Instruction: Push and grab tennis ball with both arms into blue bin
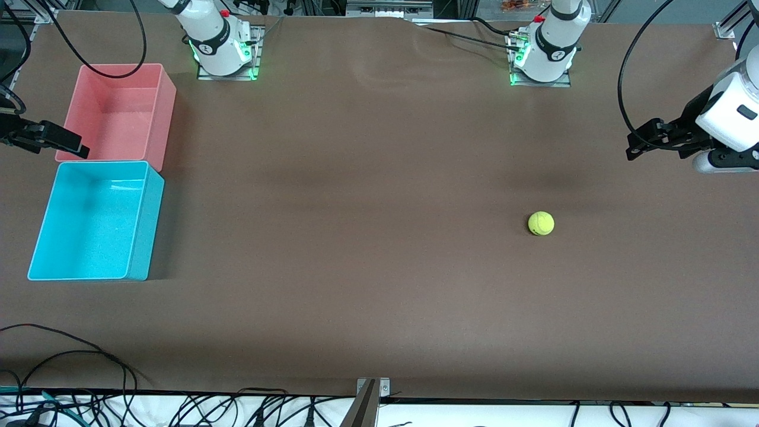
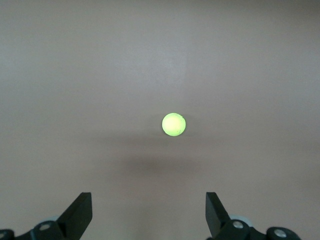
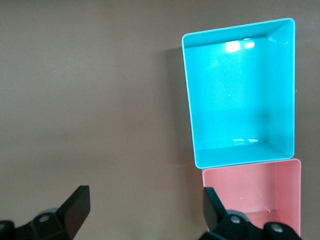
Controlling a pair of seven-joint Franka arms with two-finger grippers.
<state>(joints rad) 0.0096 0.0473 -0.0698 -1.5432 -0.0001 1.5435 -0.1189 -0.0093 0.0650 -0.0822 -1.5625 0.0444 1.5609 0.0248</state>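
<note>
Yellow-green fuzzy tennis ball (image 1: 541, 223), seam faint, perhaps curved

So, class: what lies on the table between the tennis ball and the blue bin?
Nothing. In the front view, only bare brown table stretches between the tennis ball and the blue bin.

We see a wide brown table (image 1: 367, 178) filling the frame under soft, even light. Along the lower edge runs a white strip (image 1: 474, 415) strewn with black cables (image 1: 71, 367); metal framing (image 1: 388, 8) lines the top edge.
</note>
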